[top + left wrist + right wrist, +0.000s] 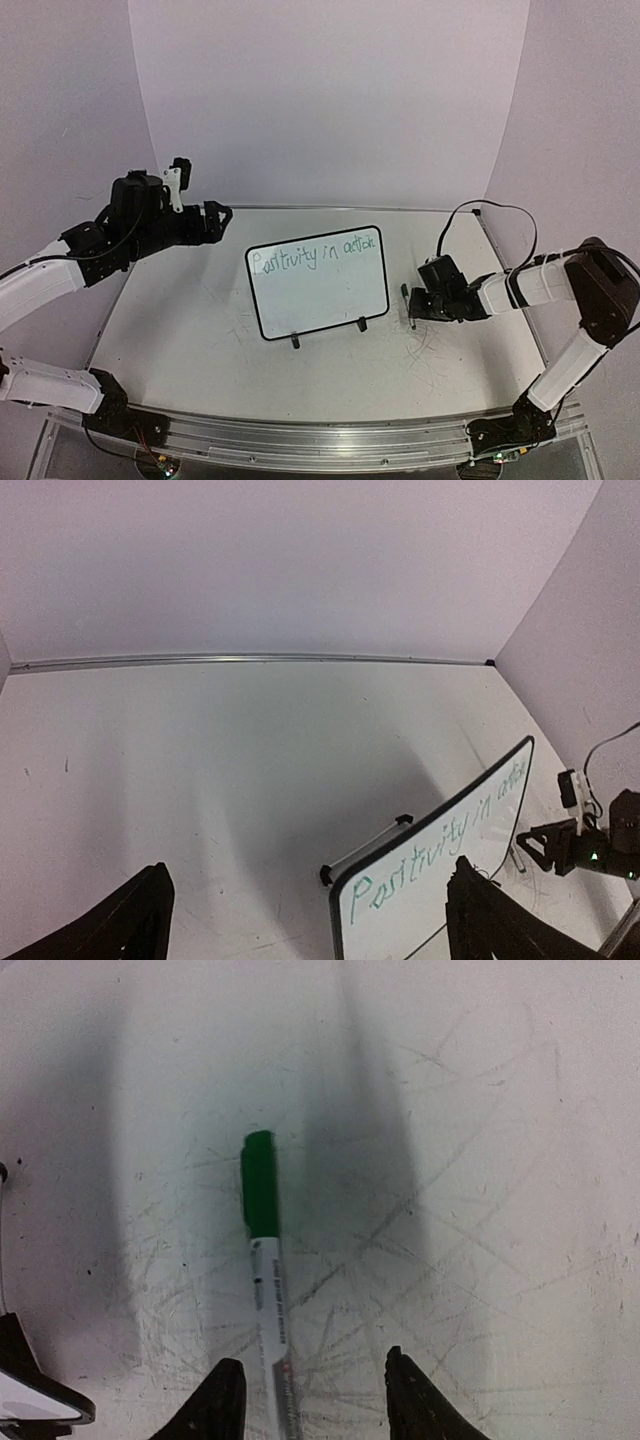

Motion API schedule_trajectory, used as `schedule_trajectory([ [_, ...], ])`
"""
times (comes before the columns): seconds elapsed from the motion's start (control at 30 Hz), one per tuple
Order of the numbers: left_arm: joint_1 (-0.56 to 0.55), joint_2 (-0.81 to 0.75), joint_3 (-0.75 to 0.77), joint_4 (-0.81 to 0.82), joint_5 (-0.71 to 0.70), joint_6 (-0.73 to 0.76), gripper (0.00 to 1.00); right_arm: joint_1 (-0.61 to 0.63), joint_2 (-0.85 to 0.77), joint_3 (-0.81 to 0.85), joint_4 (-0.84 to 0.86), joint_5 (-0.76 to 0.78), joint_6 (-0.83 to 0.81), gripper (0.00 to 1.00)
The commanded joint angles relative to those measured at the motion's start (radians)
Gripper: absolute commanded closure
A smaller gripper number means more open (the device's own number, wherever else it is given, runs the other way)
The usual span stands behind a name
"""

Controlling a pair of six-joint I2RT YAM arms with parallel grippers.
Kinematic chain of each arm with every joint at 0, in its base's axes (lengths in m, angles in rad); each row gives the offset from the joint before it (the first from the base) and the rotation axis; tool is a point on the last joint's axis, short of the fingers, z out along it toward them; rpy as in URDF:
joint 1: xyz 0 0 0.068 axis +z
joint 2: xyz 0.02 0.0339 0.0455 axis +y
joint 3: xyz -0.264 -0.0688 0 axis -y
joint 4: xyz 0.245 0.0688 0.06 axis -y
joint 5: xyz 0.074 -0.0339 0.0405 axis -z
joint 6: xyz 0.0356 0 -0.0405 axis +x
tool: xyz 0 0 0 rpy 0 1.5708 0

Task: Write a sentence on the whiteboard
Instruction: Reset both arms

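The whiteboard stands on its wire stand in the middle of the table, tilted back. The sentence runs along its top edge in thin green letters, "Positivity in action". The board and the sentence also show in the left wrist view. A marker with a green cap lies flat on the table to the right of the board. My right gripper is open and low over it, with the marker near the left finger; it shows in the top view. My left gripper is open and empty, raised left of the board.
Grey scribble marks cover the tabletop around the marker. A black cable loops above the right arm. A metal rail runs along the near edge. White walls close the back and both sides.
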Motion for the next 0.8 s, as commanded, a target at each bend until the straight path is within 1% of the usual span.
schedule_trajectory([
  [0.0, 0.122, 0.008, 0.121, -0.015, 0.152, -0.013, 0.04, -0.001, -0.163, 0.018, -0.06, 0.032, -0.022, 0.42],
  [0.1, 0.163, 0.006, 0.196, -0.036, 0.141, 0.019, 0.03, -0.002, -0.313, 0.079, -0.168, 0.071, -0.085, 0.3],
  [0.13, 0.168, 0.002, 0.22, -0.041, 0.128, 0.035, 0.03, -0.001, -0.391, 0.117, -0.216, 0.081, -0.115, 0.2],
  [0.2, 0.17, -0.004, 0.279, -0.042, 0.106, 0.057, 0.02, -0.002, -0.501, 0.181, -0.264, 0.1, -0.197, 0.05],
  [0.23, 0.17, -0.006, 0.302, -0.042, 0.101, 0.068, 0.02, -0.001, -0.548, 0.213, -0.279, 0.101, -0.237, 0.03],
  [0.3, 0.17, -0.006, 0.347, -0.039, 0.08, 0.091, 0.01, -0.001, -0.633, 0.292, -0.301, 0.091, -0.311, 0.02],
  [0.37, 0.17, -0.002, 0.388, -0.038, 0.054, 0.116, 0.01, -0.001, -0.676, 0.402, -0.334, 0.092, -0.339, 0.02],
  [0.43, 0.17, 0.005, 0.418, -0.035, 0.035, 0.136, 0.0, -0.002, -0.689, 0.513, -0.359, 0.072, -0.353, 0.02],
  [0.5, 0.17, 0.011, 0.441, -0.034, 0.027, 0.151, 0.01, -0.002, -0.695, 0.588, -0.364, 0.06, -0.358, 0.02],
  [0.63, 0.17, 0.017, 0.468, -0.031, 0.03, 0.162, 0.0, -0.002, -0.714, 0.642, -0.343, 0.094, -0.364, 0.02],
  [0.7, 0.17, 0.018, 0.474, -0.031, 0.025, 0.167, 0.0, -0.002, -0.74, 0.616, -0.317, 0.089, -0.386, 0.02],
  [0.77, 0.17, 0.019, 0.475, -0.03, 0.018, 0.164, 0.01, -0.001, -0.768, 0.588, -0.284, 0.089, -0.361, 0.02],
])
